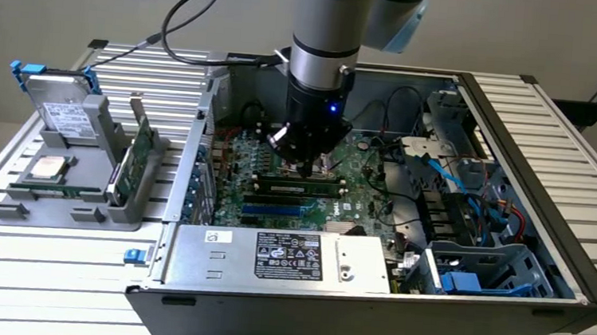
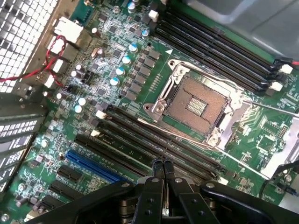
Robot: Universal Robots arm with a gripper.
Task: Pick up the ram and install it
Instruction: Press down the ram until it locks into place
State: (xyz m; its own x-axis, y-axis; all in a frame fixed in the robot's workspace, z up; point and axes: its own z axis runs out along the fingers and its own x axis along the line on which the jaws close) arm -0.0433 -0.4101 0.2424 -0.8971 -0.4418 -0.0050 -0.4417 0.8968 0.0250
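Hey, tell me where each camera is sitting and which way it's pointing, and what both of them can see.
Exterior view: off the arm, above and in front of the open PC case, looking down into it; the arm and its hand show over the motherboard.
Wrist view: on the wrist, looking down past the shut hand at the motherboard and empty CPU socket.
Shared: hand, motherboard, and the memory slots under the fingertips.
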